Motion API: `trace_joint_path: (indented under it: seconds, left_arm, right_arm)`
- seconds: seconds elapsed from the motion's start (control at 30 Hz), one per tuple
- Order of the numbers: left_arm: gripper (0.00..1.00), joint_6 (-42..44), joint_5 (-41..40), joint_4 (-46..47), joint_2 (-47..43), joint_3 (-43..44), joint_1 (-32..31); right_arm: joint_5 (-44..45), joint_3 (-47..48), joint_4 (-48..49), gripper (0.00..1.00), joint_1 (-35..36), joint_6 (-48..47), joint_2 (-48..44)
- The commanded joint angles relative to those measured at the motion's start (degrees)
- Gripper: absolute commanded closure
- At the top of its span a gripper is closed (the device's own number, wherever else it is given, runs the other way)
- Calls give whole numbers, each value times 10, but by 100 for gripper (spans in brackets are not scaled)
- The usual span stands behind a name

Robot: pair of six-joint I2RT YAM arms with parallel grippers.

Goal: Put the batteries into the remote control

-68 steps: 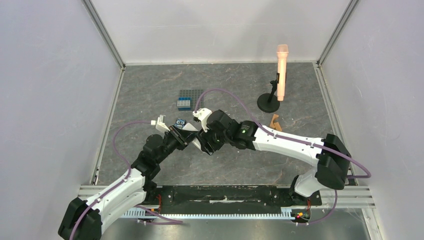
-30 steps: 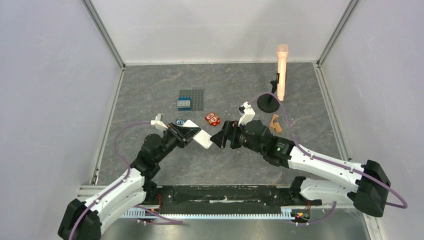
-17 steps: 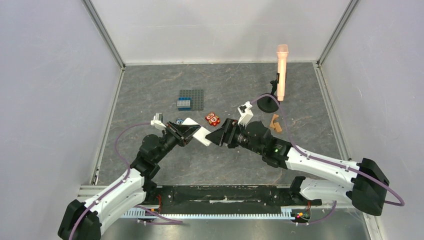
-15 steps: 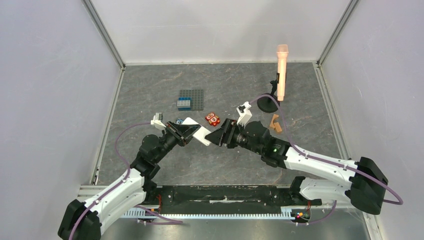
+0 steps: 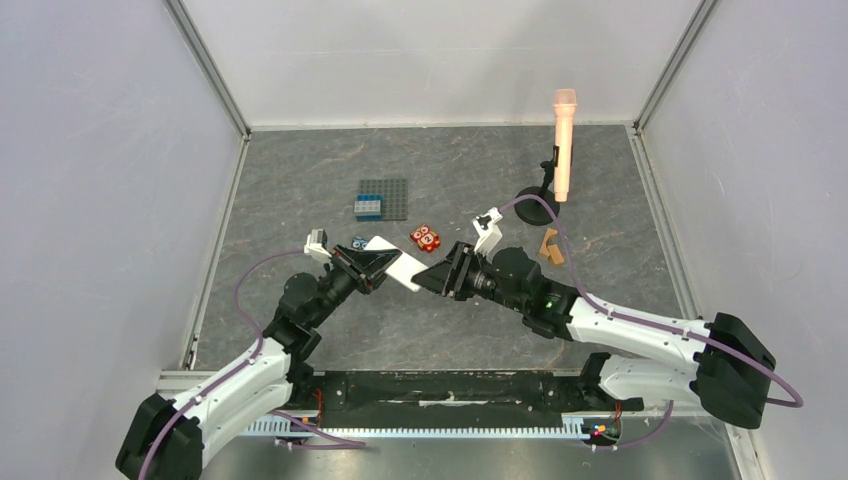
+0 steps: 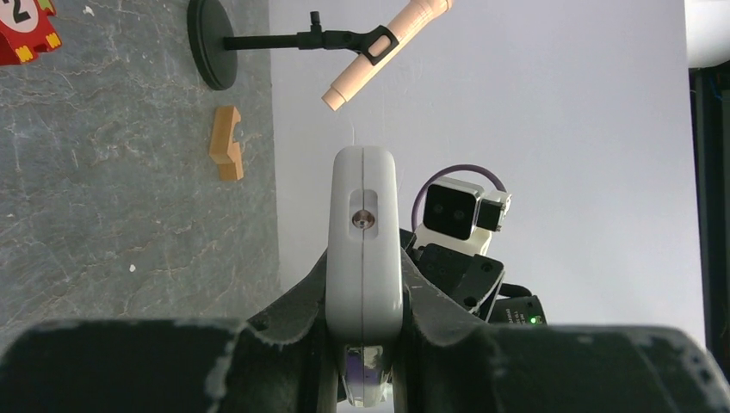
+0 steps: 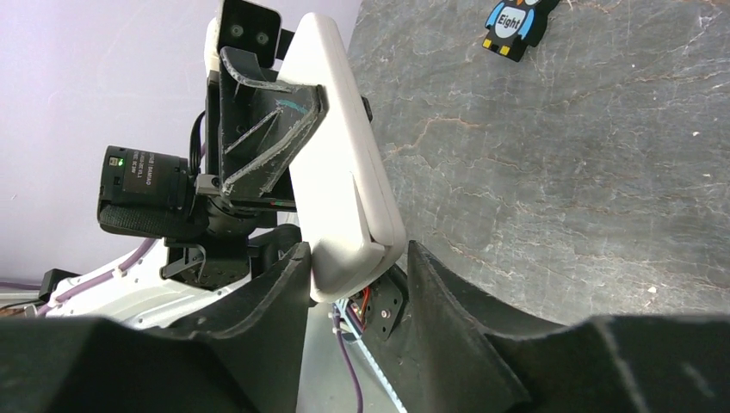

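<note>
Clamping remote control (image 6: 364, 198) by its sides, L gripper (image 6: 364, 297) holds it mid-air w/ R gripper (image 7: 355, 254) fingers straddling its free end; gripping or not, can't tell.

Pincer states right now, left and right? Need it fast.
Left pincer: closed on the remote control.
Right pincer: jaws straddle the remote control's free end; whether it is clamped cannot be told.
</note>
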Motion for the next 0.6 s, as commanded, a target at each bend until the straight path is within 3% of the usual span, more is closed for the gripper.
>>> trace_joint_path:
  seconds: [0.0, 0.33, 0.57]
  left_arm:
    - [98, -56, -15, 88, 1, -2, 0]
    - [98, -54, -15, 95, 7, -3, 0]
    - [98, -50, -4, 97, 10, 9, -1]
  right_arm:
    - [2, -18, 15, 58, 1, 5, -15]
    - [-7, -21, 29, 73, 0, 11, -14]
    - [-16, -22, 54, 77, 1, 19, 4]
